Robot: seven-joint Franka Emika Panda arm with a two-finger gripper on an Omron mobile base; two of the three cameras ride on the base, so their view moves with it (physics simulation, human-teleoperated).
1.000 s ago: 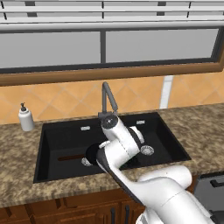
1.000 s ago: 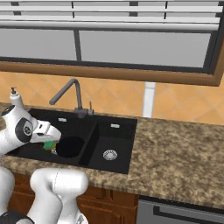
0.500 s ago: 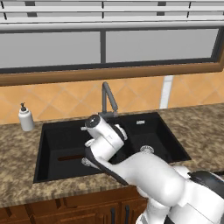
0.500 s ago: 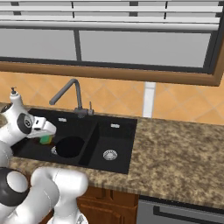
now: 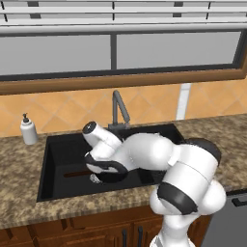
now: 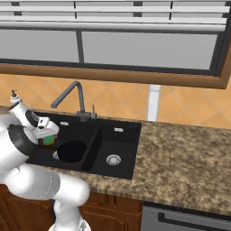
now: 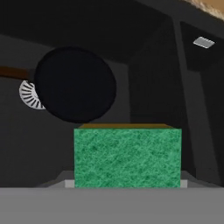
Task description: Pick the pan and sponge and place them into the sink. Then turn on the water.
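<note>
The black pan (image 7: 74, 85) lies flat in the larger basin of the black sink (image 6: 118, 135), its brown handle (image 5: 73, 173) pointing left and its body partly covering the silver drain (image 7: 29, 96). My gripper (image 6: 48, 134) hangs over the left part of that basin, above and clear of the pan. It is shut on the green sponge (image 7: 127, 155), which shows in the right base view as a green block (image 6: 48, 140) under the hand. The fingertips show on either side of the sponge. The dark grey faucet (image 6: 72, 95) stands behind the sink with no water running.
A white soap dispenser (image 5: 28, 130) stands on the granite counter (image 6: 180, 153) left of the sink. The smaller basin holds its own silver drain (image 6: 113, 159). My arm's bulk covers most of the sink in the left base view. A window runs above the tiled wall.
The arm has swung higher and further over the sink, carrying the sponge slightly left above the larger basin. The pan has stayed where it lay.
</note>
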